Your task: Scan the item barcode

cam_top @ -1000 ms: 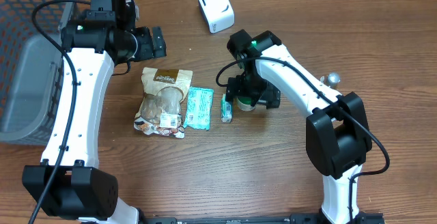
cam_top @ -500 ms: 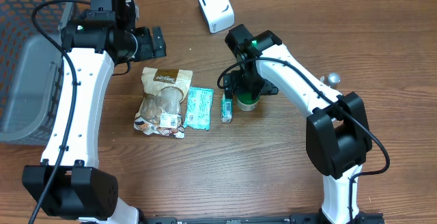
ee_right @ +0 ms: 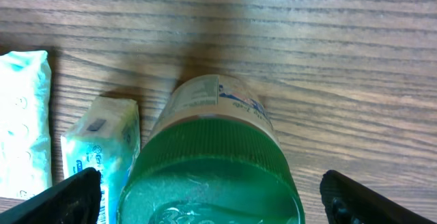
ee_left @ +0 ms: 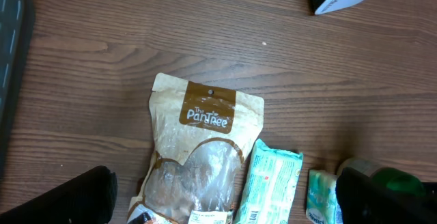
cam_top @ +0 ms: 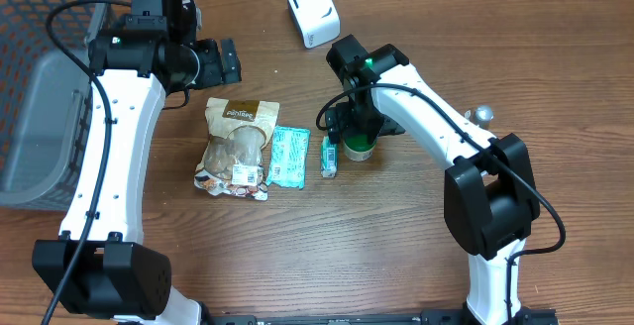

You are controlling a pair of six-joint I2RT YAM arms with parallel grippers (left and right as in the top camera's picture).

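Note:
A jar with a green lid (cam_top: 358, 148) stands upright on the wooden table. My right gripper (cam_top: 355, 127) hangs right over it, open, one finger on each side of the lid (ee_right: 212, 176), and neither finger (ee_right: 75, 197) touches it. The white scanner (cam_top: 312, 11) stands at the back of the table. My left gripper (cam_top: 220, 62) is open above the table behind a brown PanTree snack bag (ee_left: 201, 156), holding nothing. A teal packet (ee_left: 270, 186) lies beside the bag, and a smaller teal packet (ee_right: 102, 145) lies next to the jar.
A grey mesh basket (cam_top: 40, 87) fills the left edge of the table. A small silver knob (cam_top: 482, 114) sits right of the right arm. Bare wood lies in front of the items and to the right.
My right gripper has shifted a little forward and settled over the green-lidded jar. The left arm and the items on the table have not moved.

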